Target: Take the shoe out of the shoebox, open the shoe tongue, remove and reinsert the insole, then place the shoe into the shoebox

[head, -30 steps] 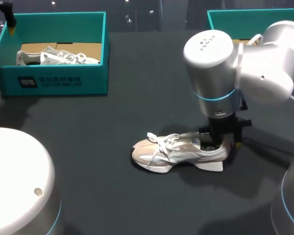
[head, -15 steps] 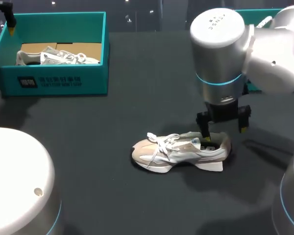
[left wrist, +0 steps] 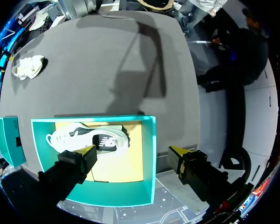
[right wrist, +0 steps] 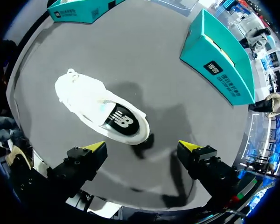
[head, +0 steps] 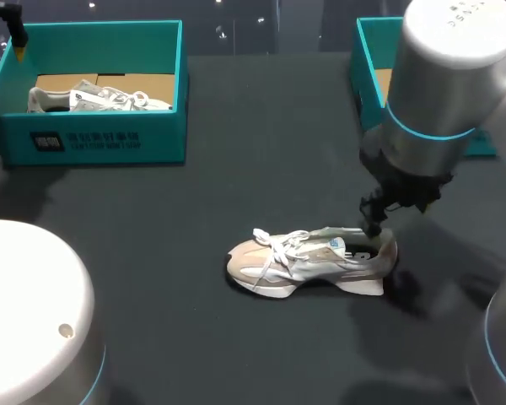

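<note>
A white and beige shoe (head: 308, 260) lies on its sole on the dark table, toe to the left. My right gripper (head: 384, 221) hangs open just above its heel, touching nothing. From the right wrist the gripper (right wrist: 143, 147) stands wide open, with the shoe (right wrist: 100, 114) below and ahead of it and the dark insole (right wrist: 122, 121) showing in its opening. My left gripper (head: 17, 34) is open over the far left corner of the left teal shoebox (head: 93, 139). In the left wrist view that gripper (left wrist: 133, 154) hovers above the box (left wrist: 151, 154).
A second white shoe (head: 97, 99) lies inside the left shoebox, also in the left wrist view as shoe (left wrist: 91, 140). Another teal shoebox (head: 373, 51) stands at the back right, partly hidden by my right arm. Bare table surrounds the loose shoe.
My right gripper has opened, let go of the shoe's heel, and risen up and to the right. The shoe stays where it was. The left arm has not moved.
</note>
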Robot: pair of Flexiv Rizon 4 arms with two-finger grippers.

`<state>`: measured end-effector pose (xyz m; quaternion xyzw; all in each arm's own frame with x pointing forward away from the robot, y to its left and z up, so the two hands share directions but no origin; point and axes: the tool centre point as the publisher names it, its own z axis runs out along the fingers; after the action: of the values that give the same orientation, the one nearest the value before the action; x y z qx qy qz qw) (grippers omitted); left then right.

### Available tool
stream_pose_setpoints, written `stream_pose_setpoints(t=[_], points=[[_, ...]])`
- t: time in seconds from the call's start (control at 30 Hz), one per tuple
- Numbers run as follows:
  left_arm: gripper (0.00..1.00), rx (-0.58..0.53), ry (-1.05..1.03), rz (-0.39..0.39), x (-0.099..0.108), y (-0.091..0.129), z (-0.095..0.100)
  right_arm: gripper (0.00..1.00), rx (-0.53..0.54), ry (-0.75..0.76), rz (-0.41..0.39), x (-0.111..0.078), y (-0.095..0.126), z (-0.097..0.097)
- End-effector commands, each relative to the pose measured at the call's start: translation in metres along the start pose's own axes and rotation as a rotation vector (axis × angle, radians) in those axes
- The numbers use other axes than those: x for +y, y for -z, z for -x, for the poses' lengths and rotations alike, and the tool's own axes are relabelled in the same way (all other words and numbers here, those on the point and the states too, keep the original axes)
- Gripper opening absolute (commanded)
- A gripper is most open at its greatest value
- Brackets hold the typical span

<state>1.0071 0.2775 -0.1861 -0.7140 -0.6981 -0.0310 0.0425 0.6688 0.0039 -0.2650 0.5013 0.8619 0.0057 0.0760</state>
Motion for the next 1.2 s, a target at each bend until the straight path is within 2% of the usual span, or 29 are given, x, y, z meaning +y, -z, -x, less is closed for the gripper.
stream_pose_setpoints(t=[0.03, 0.13, 0.17, 0.27, 0.53, 0.67, 0.83, 0.9, 1.2], points=[[1.00, 0.001, -0.001, 0.002, -0.001, 0.000, -0.001, 1.00, 0.147, 0.015, 0.182, -0.013, -0.003, 0.010], [1.00, 0.001, -0.001, 0.002, -0.001, 0.000, -0.001, 1.00, 0.147, 0.015, 0.182, -0.013, -0.003, 0.010], [1.00, 0.001, -0.001, 0.002, -0.001, 0.000, -0.001, 1.00, 0.181, 0.048, 0.212, -0.015, -0.002, 0.006], [1.00, 0.001, -0.001, 0.002, -0.001, 0.000, -0.001, 1.00, 0.283, 0.153, 0.394, -0.023, 0.006, 0.000], [1.00, 0.001, -0.001, 0.002, -0.001, 0.000, -0.001, 1.00, 0.432, 0.344, 0.624, -0.040, -0.001, 0.003], [1.00, 0.001, -0.001, 0.002, -0.001, 0.000, -0.001, 1.00, 0.499, 0.464, 0.777, -0.046, -0.006, 0.004], [1.00, 0.001, -0.001, 0.002, -0.001, 0.000, -0.001, 1.00, 0.505, 0.512, 0.857, -0.049, -0.017, 0.005], [1.00, 0.001, -0.001, 0.002, -0.001, 0.000, -0.001, 1.00, 0.506, 0.515, 0.911, -0.049, -0.023, 0.006], [1.00, 0.001, -0.001, 0.002, -0.001, 0.000, -0.001, 1.00, 0.511, 0.521, 0.920, -0.049, -0.025, 0.006]])
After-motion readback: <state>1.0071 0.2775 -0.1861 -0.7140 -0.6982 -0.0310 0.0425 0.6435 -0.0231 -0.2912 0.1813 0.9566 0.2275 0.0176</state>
